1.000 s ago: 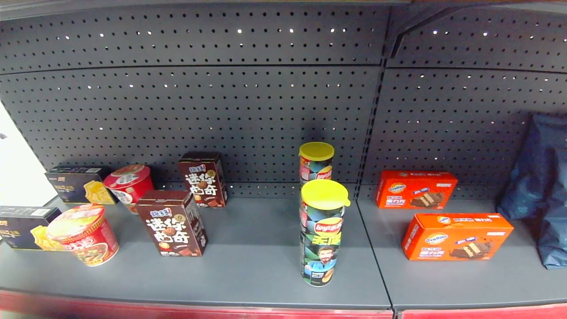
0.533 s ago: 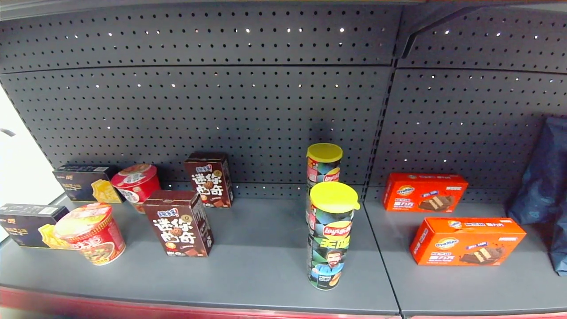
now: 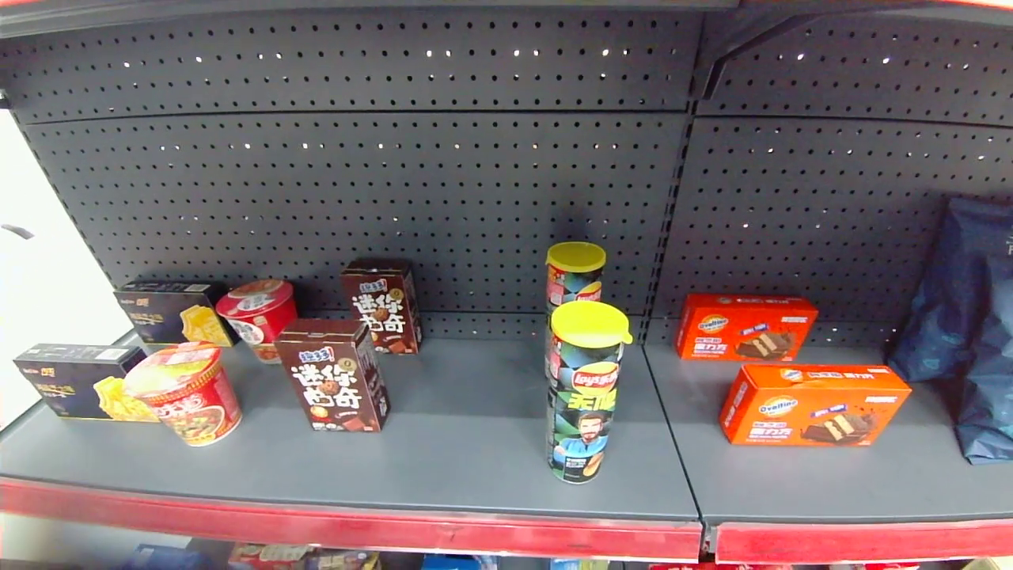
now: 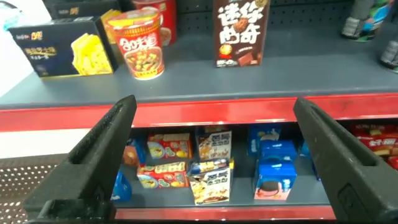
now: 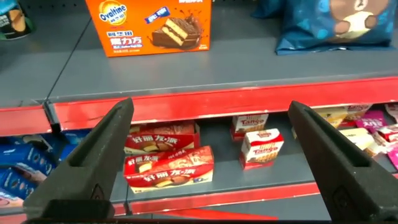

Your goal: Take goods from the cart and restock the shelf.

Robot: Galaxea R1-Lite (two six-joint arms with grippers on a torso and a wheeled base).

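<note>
Blue bag (image 3: 975,317) runs off the head view's edge; left gripper (image 4: 214,106) and right gripper (image 5: 211,107) both gape empty.

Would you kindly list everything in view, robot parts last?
black boxes: two, black-yellow, shelf's left end
noodle cups: two, red, beside them
biscuit boxes: two, brown, left of centre
crisp cans: two, yellow-lidded, centre
cake boxes: two, orange, right section
bags: count unclear, blue, far right
shelf: one, grey, red-edged
lower-shelf packets: many, mixed, below
left gripper: one, black, jaws open, facing shelf
right gripper: one, black, jaws open, facing shelf
</note>
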